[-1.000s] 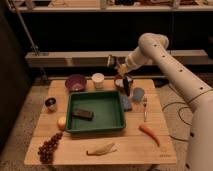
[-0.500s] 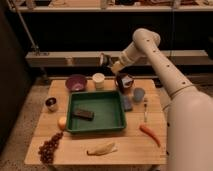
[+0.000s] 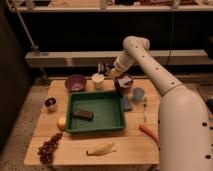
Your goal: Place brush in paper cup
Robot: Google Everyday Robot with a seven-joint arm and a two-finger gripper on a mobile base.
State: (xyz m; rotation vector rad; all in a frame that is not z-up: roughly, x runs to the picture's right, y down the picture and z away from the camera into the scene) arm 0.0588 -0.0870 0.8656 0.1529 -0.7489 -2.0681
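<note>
one gripper (image 3: 103, 68) right of one paper cup (image 3: 98, 80); two bowls (image 3: 75, 82), one green tray (image 3: 95, 129), one carrot (image 3: 148, 132), perhaps three cups in all.

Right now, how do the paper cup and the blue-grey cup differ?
The paper cup is cream; the blue-grey cup is darker. The paper cup stands at the table's back edge beside the purple bowl; the blue-grey cup stands right of the green tray. The shut tool hovers right of the paper cup. Both stand upright.

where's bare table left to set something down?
Free: front edge of the table between grapes and banana; front right between banana and carrot. Crowded: back row, purple bowl, paper cup, dark bowl, with the gripper shut right of the cup.
</note>
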